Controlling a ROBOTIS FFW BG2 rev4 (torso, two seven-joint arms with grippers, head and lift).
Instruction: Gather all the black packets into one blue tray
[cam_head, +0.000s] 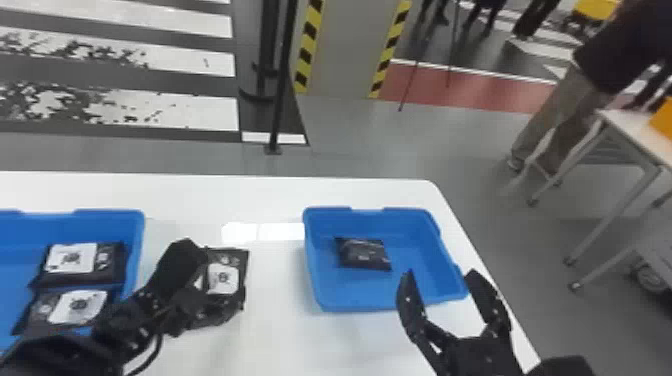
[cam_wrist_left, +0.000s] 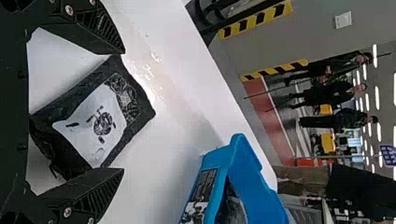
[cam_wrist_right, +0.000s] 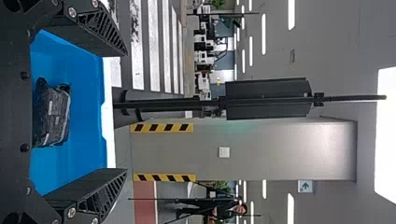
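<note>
Black packets (cam_head: 77, 264) in both trays (cam_head: 100, 227)

Two blue trays, left tray (cam_head: 110, 215) and right tray (cam_head: 350, 300), on one white surface (cam_head: 280, 345). Black packets, at least four: two in left tray (far packet (cam_head: 107, 260), near packet (cam_head: 42, 310)), right tray packet (cam_head: 365, 255), surface packet (cam_head: 223, 279); cannot tell if a fifth adjoins the last.

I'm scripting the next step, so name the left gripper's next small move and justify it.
Probably close the left gripper on the black packet: its open fingers stand on either side, and the packet lies on the white table.
</note>
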